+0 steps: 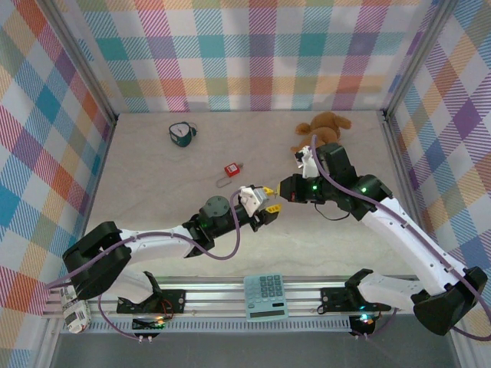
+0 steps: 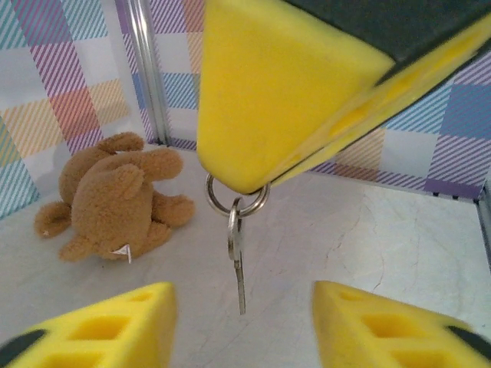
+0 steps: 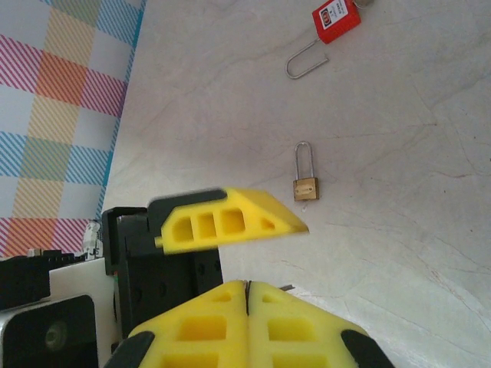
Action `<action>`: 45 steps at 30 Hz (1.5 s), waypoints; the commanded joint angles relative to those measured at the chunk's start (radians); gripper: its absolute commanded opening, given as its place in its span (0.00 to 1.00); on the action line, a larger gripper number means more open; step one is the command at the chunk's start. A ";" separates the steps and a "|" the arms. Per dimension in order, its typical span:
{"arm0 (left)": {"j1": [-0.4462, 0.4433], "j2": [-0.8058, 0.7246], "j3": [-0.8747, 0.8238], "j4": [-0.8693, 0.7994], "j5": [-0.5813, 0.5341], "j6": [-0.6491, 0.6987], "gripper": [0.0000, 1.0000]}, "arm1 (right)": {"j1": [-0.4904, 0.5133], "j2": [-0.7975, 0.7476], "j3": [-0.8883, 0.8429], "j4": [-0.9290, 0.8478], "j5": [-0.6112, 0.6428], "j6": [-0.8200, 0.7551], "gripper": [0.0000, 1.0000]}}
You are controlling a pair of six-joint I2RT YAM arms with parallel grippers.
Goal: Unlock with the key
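Slim metal key [image 2: 238, 264], flat blade — brass padlock [image 3: 305, 188], arched shackle

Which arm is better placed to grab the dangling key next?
Left, I'd say. The left gripper sits open on either side of the key, which hangs from a ring pinched in the shut right gripper.

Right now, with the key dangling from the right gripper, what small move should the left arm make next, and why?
Probably close the left gripper on the key. It hangs from the ring pinched in the shut right gripper, between the left fingers, which stand apart and don't touch it.
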 commanded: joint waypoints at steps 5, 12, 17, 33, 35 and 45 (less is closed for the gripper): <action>0.018 -0.023 0.044 -0.055 0.071 -0.001 0.27 | 0.006 -0.023 -0.022 0.030 -0.014 0.022 0.04; 0.021 -0.039 0.044 -0.086 0.077 0.003 0.06 | 0.006 -0.025 -0.022 0.020 0.021 0.017 0.03; 0.022 -0.049 0.041 -0.099 0.084 0.003 0.00 | 0.007 -0.025 -0.028 0.008 0.042 0.012 0.02; 0.037 -0.082 0.029 -0.108 0.091 0.007 0.00 | 0.005 -0.023 -0.055 0.002 0.056 -0.002 0.02; 0.037 -0.080 0.034 -0.110 0.091 0.007 0.00 | 0.005 -0.019 -0.056 0.009 0.040 0.001 0.02; 0.036 -0.032 0.048 -0.139 0.132 -0.017 0.49 | 0.005 -0.037 -0.030 0.018 0.032 0.008 0.00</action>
